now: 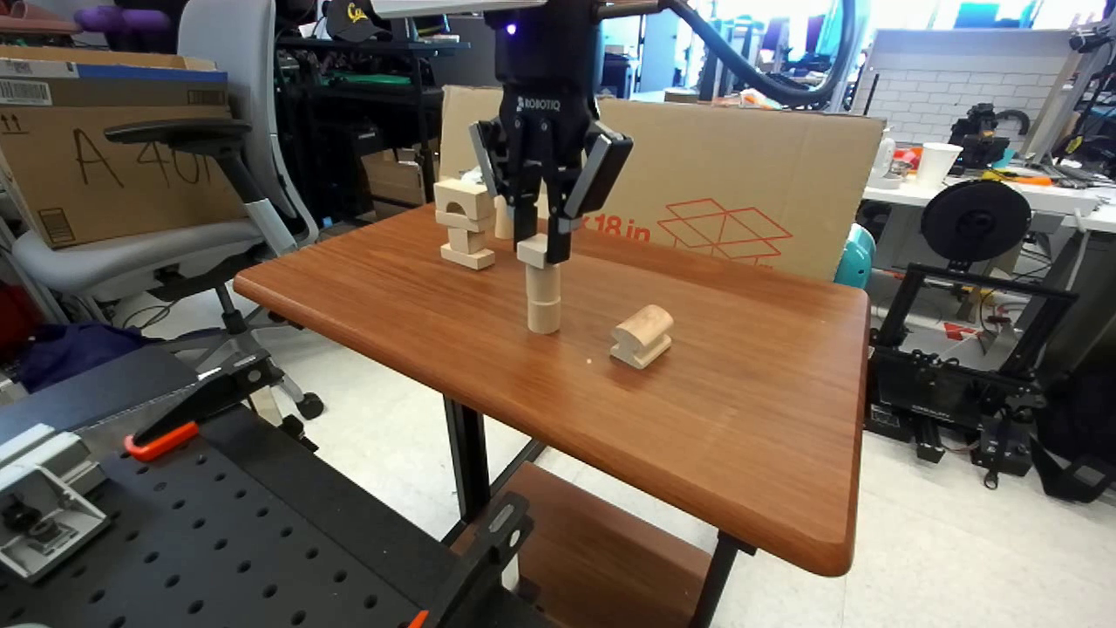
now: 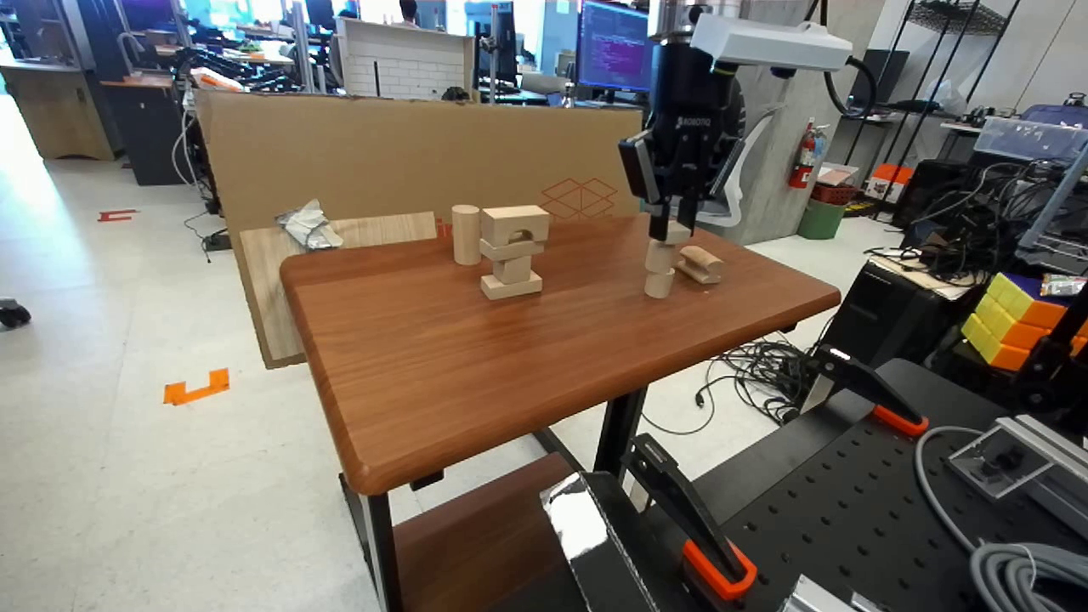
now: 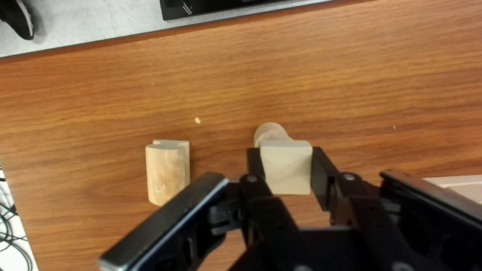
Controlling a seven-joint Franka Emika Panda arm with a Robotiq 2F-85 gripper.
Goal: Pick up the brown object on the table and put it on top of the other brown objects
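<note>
Reddish-brown wood, finely streaked with grain, is forming the tabletop (image 1: 741, 419), and every block is looking pale against it. Above it, the black claw (image 1: 541, 248) is pointing downward. Well apart from the claw, the stacked cluster (image 2: 514, 252) is rising in four tan pieces: a flat base slab (image 2: 510, 289), a small narrow block (image 2: 512, 271), an upper slab (image 2: 506, 251), and an arched block (image 2: 514, 218) on top with a half-round notch underneath. Just beside the cluster in an exterior view, a smooth upright cylinder (image 2: 466, 235) is standing. Under the claw, a column (image 1: 543, 292) of two short round pieces is rising, a thin seam marking where they are meeting. Near it, an oblong block (image 1: 643, 331) is lying with its rounded, warmer-toned top facing up and a groove running along its side. Smaller still, the square block (image 3: 286, 168) is sitting between the claw's two fingertips (image 3: 254, 162), which are clamping it from opposite sides, right over the column. In the wrist view its broad face is showing smooth, creamy and nearly square, with a greyer strip along one edge. Whether it is touching the column's top, the views are not making clear
</note>
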